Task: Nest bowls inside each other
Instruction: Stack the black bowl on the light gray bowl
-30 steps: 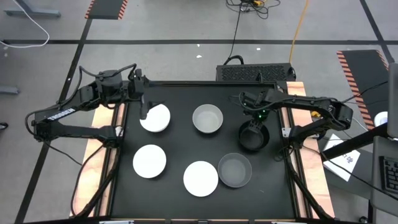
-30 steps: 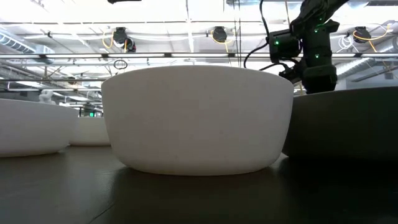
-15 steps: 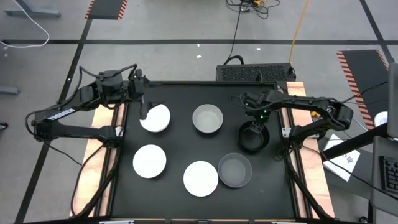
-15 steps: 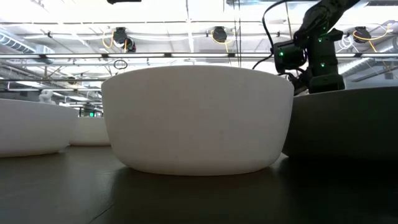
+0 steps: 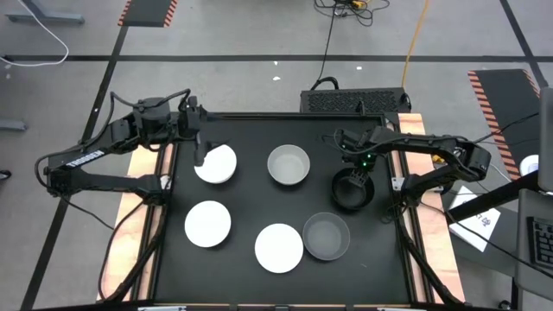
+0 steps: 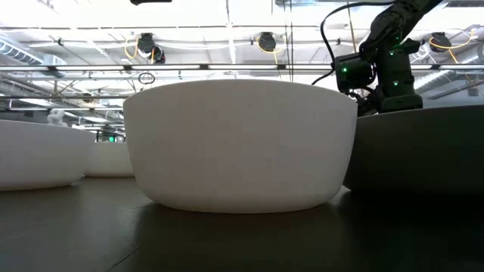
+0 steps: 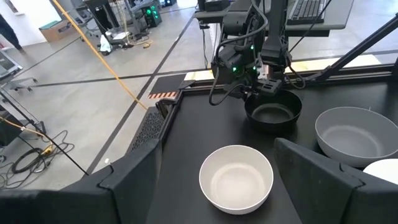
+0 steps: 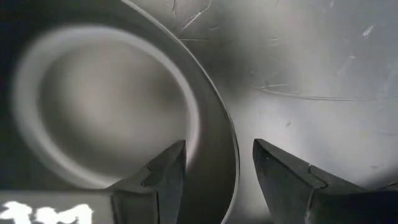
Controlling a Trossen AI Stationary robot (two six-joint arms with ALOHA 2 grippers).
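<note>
Six bowls rest on their bases on the black table [image 5: 251, 130]. The white ones are at the far left [image 5: 218, 164], near left [image 5: 208, 223] and near middle [image 5: 278, 246]. The grey ones are at the far middle [image 5: 288, 164] and near right [image 5: 326, 236]. The black bowl [image 5: 352, 195] is at the right. My right gripper [image 5: 352, 177] is open and points down over the black bowl's far rim [image 8: 231, 155], one finger inside and one outside, a gap on each side. My left gripper [image 5: 200, 157] is open at the far-left white bowl's left rim; I cannot tell whether it touches.
A black box [image 5: 354, 99] stands just beyond the table's far edge. Wooden strips [image 5: 143, 216] run along the table's left and right sides. In the low view the near white bowl [image 6: 240, 147] fills the middle and hides most of the table behind it.
My right gripper has shifted a little toward the table's right edge and slightly down over the black bowl. The bowls stay where they were.
</note>
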